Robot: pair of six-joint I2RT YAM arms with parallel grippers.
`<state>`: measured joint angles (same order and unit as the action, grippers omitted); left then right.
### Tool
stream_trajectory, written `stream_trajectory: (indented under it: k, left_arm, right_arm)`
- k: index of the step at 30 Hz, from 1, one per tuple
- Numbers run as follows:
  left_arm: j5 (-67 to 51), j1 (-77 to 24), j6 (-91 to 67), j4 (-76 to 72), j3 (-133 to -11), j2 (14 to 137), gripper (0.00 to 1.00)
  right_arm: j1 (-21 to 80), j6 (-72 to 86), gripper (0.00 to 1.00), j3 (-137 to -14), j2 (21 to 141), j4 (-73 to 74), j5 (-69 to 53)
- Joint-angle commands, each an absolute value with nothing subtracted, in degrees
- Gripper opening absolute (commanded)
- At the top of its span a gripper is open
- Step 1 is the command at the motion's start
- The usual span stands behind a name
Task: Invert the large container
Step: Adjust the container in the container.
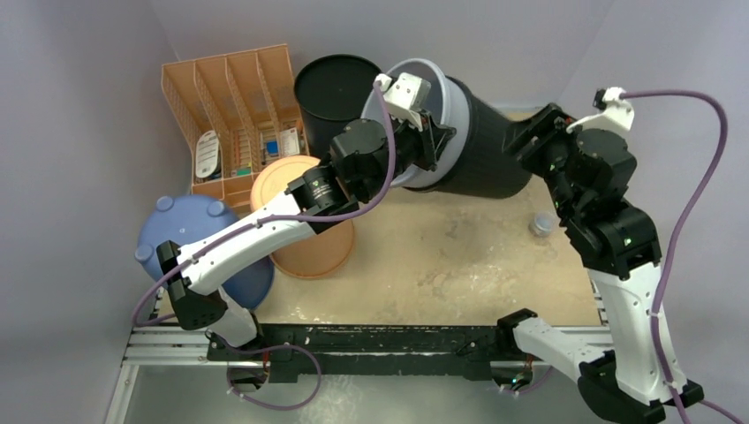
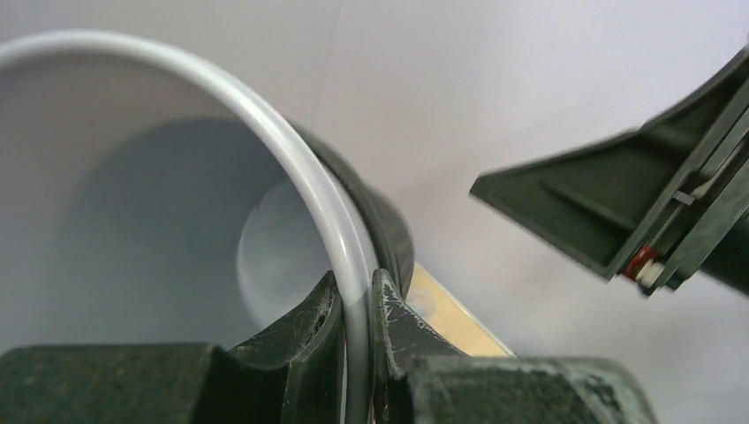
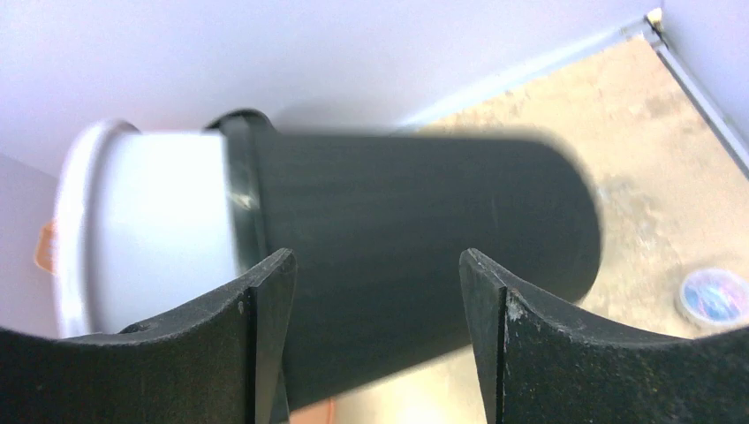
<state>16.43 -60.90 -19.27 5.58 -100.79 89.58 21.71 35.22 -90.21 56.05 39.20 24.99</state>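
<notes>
The large black ribbed plastic container with a pale grey liner and rim [image 1: 487, 152] is held tipped on its side above the far middle of the tan wooden tabletop [image 1: 442, 256]. Its open mouth faces the left side and its closed base points right. Its wall hangs well clear of the tabletop.

The left gripper [image 1: 430, 140] reaches in at the mouth. In the left wrist view its fingers [image 2: 389, 309] pinch the thin grey rim, one inside the liner and one outside against the black wall. The right gripper [image 1: 523, 141] sits at the base end of the container. In the right wrist view its fingers [image 3: 265, 300] are spread wide with the black wall between them; whether they touch it cannot be told.

Just beside the mouth, toward the far left, a second black round bin [image 1: 336, 88] stands upright. Left of it is an orange slotted plastic organiser [image 1: 238, 97] with small items in its compartments. Nearer the arms is a peach round plastic tub [image 1: 305, 225], with the left arm crossing over it. A blue round plastic piece with knobs [image 1: 190, 231] lies beside it at the left edge. A small round capped jar [image 1: 541, 224] stands on the tabletop to the right, well apart from the container.
</notes>
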Motion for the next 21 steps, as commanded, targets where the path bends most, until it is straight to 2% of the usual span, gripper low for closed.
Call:
stream_trajectory:
  k: [1,6,17,21]
  left_arm:
    - [16.49,-60.51,-13.71,-2.30,-101.37,85.87,0.00]
    - [11.02,-60.48,-11.51,-0.94,-103.78,87.84,0.00]
    - [-1.27,-61.19,0.67,17.21,-116.05,94.93,0.00]
    - [1.28,-61.70,3.06,17.06,-117.93,94.32,0.00]
  right_arm:
    - [21.80,30.23,0.71,-96.80,60.61,34.78,24.66]
    - [21.79,29.52,0.72,-96.56,62.14,33.40,22.50]
    - [21.79,28.59,0.75,-97.78,61.12,36.39,23.58]
    - [21.80,28.89,0.75,-97.84,60.76,37.15,22.95]
